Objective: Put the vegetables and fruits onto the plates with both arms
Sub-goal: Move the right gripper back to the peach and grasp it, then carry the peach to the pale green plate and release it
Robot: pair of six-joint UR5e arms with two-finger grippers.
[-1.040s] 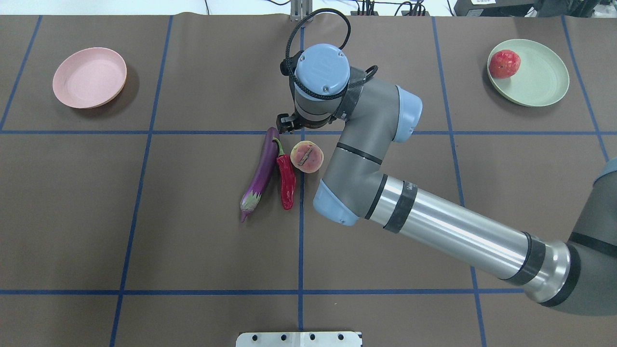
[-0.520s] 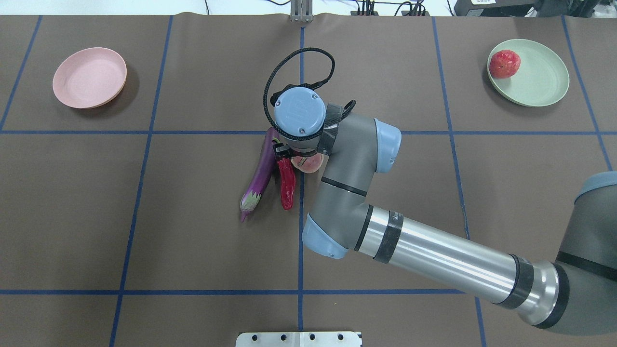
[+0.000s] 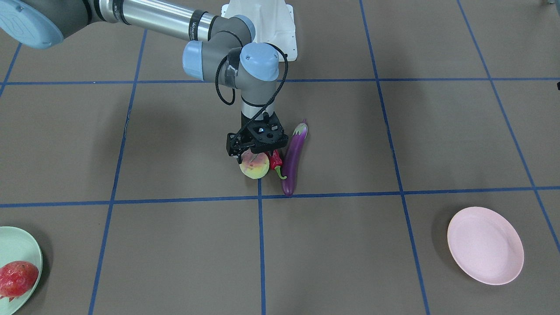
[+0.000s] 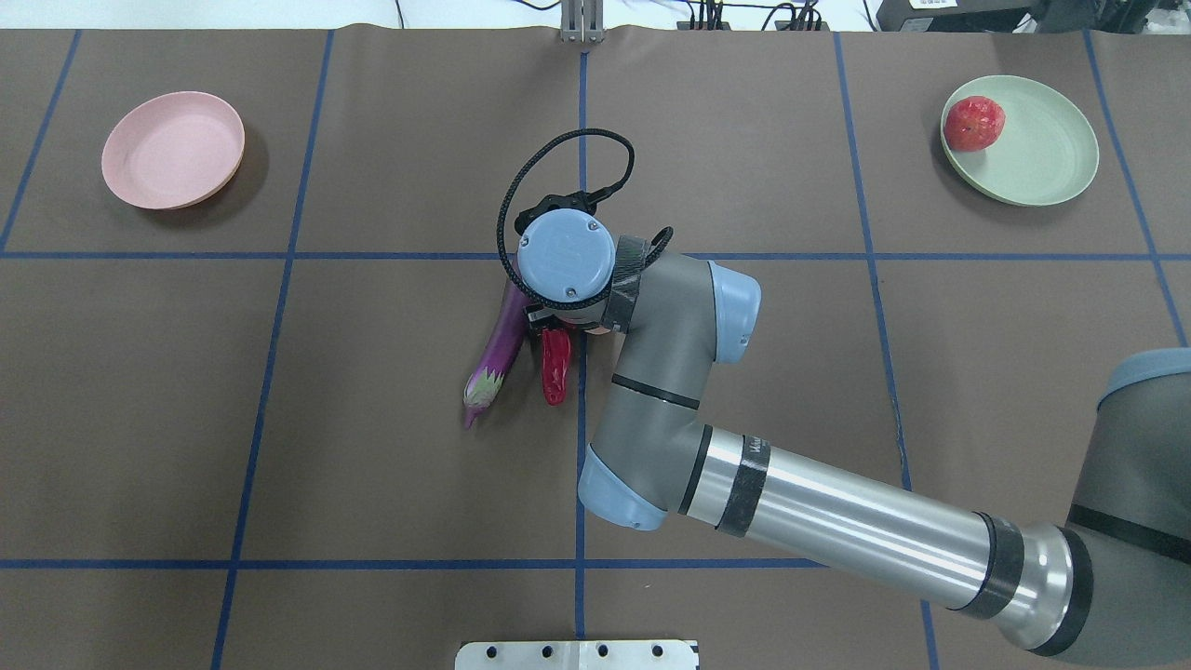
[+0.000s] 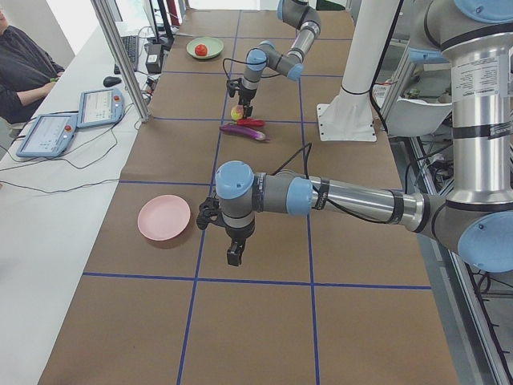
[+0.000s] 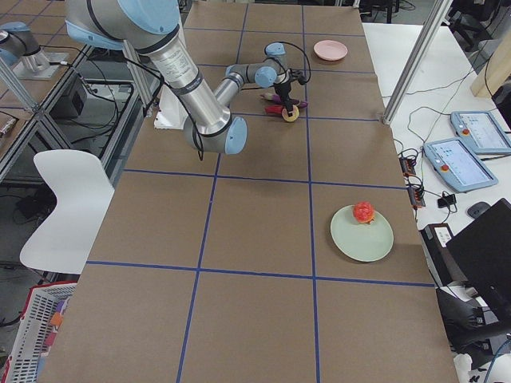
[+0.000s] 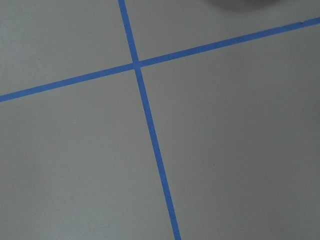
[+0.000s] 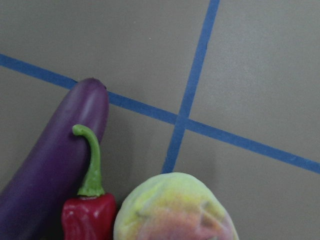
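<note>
The yellow-green peach (image 3: 254,167) lies at the table's middle, touching the red chili pepper (image 4: 555,368), which lies against the purple eggplant (image 4: 498,349). My right gripper (image 3: 256,153) hangs straight down over the peach, open, its fingers at either side of the peach's top. In the overhead view the wrist hides the peach. In the right wrist view the peach (image 8: 175,210) fills the lower edge. The pomegranate (image 4: 973,123) sits on the mint green plate (image 4: 1042,158). The pink plate (image 4: 172,149) holds nothing. My left gripper (image 5: 233,257) hangs high above the table; I cannot tell its state.
The white base block (image 3: 262,26) stands at the robot's side of the table. Blue tape lines cross the brown mat. A person and tablets (image 5: 48,132) are at a side bench beyond the table's far edge. A white chair (image 6: 64,207) stands beside the table.
My right wrist has moved back toward the robot and come down over the peach, which it now hides in the overhead view. The fruits, vegetables and plates have not moved.
</note>
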